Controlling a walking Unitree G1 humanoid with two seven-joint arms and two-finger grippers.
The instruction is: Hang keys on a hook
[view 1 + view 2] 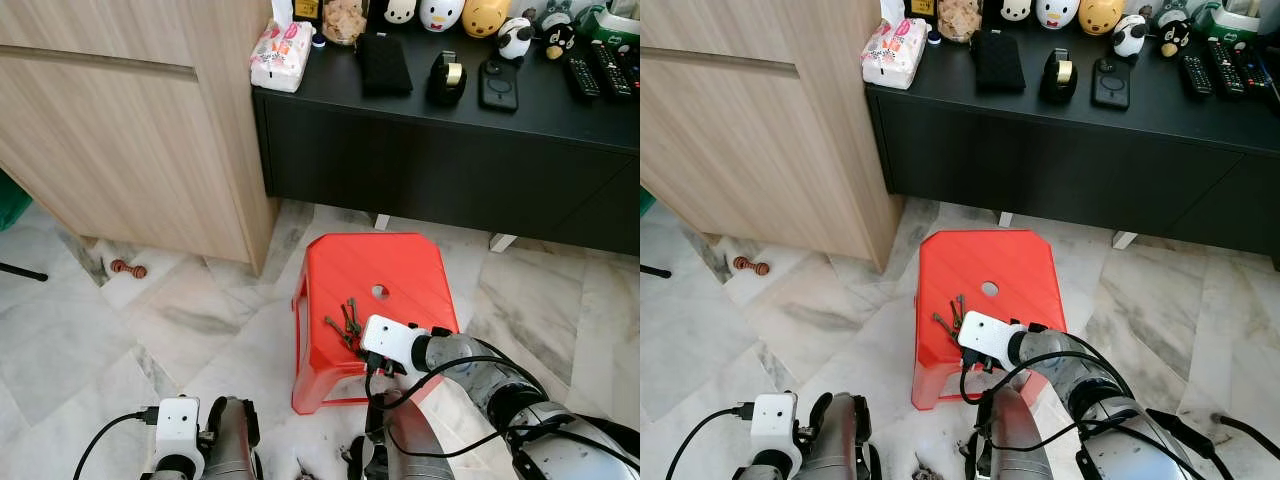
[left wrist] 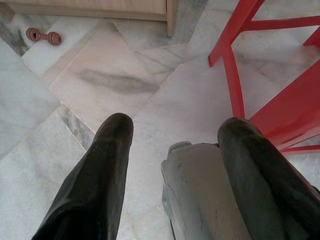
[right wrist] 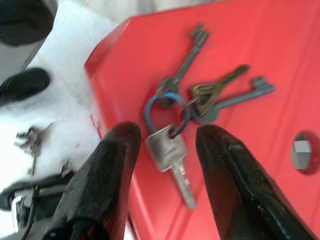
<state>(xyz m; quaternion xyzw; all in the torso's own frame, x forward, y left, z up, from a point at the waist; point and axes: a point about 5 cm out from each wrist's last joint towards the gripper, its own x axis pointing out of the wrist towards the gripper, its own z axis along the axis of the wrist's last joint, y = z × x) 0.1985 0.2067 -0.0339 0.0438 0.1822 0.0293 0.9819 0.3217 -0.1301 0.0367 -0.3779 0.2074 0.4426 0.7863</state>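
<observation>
A bunch of dark keys (image 1: 345, 323) on a blue ring (image 3: 167, 113) lies on the red plastic stool (image 1: 390, 268), near its front left edge. My right gripper (image 3: 165, 137) hovers just over the bunch, open, one black finger on each side of the silver key (image 3: 172, 157). In the eye views its white wrist (image 1: 392, 343) covers the fingers. My left gripper (image 2: 172, 131) hangs low over the marble floor beside the stool's leg, open and holding nothing.
A black low cabinet (image 1: 450, 150) behind the stool carries a tissue pack (image 1: 282, 55), a tape dispenser (image 1: 447, 78), figurines and remotes. A wooden cupboard (image 1: 130, 130) stands at the left. A small wooden toy (image 1: 128, 268) lies on the floor.
</observation>
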